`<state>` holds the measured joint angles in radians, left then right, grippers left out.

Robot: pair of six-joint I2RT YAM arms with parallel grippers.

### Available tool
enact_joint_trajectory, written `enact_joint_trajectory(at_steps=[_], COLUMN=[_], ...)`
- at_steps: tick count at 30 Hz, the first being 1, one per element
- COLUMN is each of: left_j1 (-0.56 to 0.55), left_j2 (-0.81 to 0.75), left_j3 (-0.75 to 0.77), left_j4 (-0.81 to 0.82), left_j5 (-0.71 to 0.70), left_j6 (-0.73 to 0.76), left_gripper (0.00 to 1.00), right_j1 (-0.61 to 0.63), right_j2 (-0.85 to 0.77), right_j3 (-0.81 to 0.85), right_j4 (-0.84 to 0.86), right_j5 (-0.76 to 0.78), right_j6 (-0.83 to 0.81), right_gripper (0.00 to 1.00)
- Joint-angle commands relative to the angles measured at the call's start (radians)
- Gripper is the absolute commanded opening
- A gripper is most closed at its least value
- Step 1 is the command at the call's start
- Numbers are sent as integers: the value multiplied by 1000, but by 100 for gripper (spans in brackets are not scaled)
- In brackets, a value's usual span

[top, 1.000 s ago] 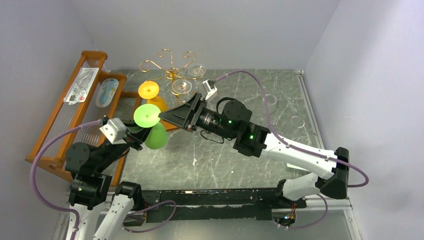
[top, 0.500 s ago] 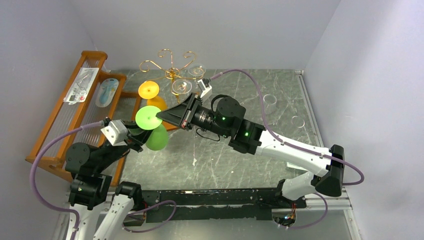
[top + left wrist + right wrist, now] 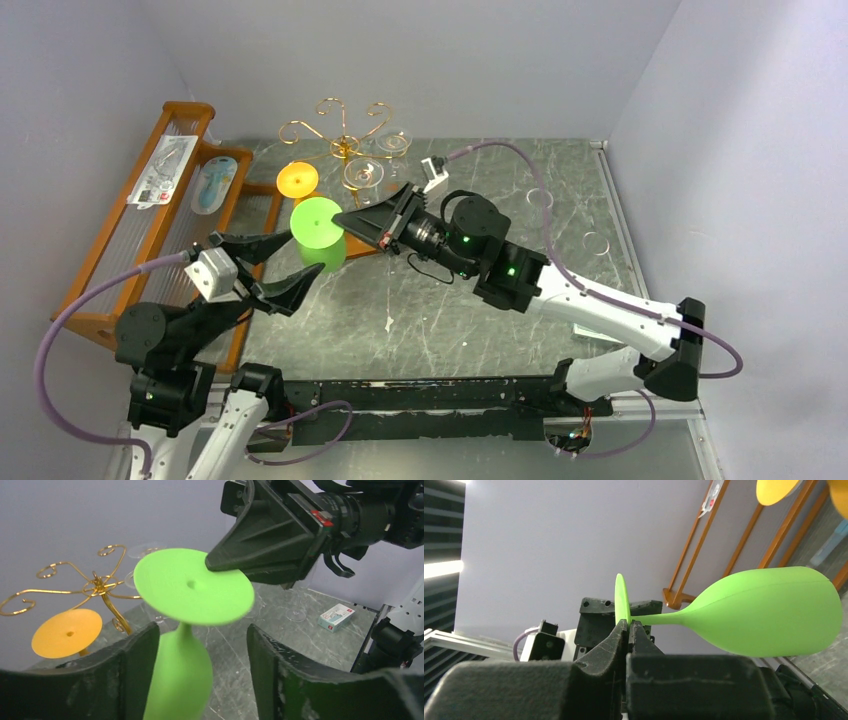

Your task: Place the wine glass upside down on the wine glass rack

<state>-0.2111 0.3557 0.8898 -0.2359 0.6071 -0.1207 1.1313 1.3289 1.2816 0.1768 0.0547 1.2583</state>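
Note:
The green wine glass (image 3: 320, 238) hangs in the air upside down, foot disc on top and bowl (image 3: 180, 680) below. My right gripper (image 3: 345, 222) is shut on the rim of the foot (image 3: 620, 600), its fingertips (image 3: 624, 630) pinching the thin disc. My left gripper (image 3: 303, 254) is open, its fingers (image 3: 137, 665) standing either side of the bowl without clamping it. The gold wire wine glass rack (image 3: 345, 135) stands behind, to the back. An orange glass (image 3: 297, 180) and clear glasses (image 3: 365, 172) hang on it.
A brown wooden shelf (image 3: 150, 215) with packaged items runs along the left wall. Two clear glasses (image 3: 540, 197) (image 3: 596, 241) stand on the marble table (image 3: 440, 320) at the right, and a small white box (image 3: 336, 617) lies near the right arm.
My left gripper let go of the green glass and opened wide. My right gripper shut on the foot's rim and now carries the glass, shifted slightly right.

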Motion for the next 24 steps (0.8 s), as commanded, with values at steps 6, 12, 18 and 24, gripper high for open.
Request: enact_joint_trajectory(at_steps=[6, 12, 18, 24], left_j1=[6, 4, 4, 4], left_j2=[-48, 42, 67, 214], left_j3=[70, 145, 183, 366], left_j4=[-128, -191, -191, -335], left_j5=[-49, -47, -129, -289], left_j6=[-51, -58, -100, -191], left_gripper=[77, 76, 76, 78], right_j1=[-16, -16, -16, -48], right_j2=[-144, -242, -274, -199], right_j3=[10, 22, 62, 51], right_j4=[-225, -343, -401, -153], right_j5=[233, 429, 656, 866], right_j6=[-122, -218, -366, -765], right_gripper=[0, 0, 0, 0])
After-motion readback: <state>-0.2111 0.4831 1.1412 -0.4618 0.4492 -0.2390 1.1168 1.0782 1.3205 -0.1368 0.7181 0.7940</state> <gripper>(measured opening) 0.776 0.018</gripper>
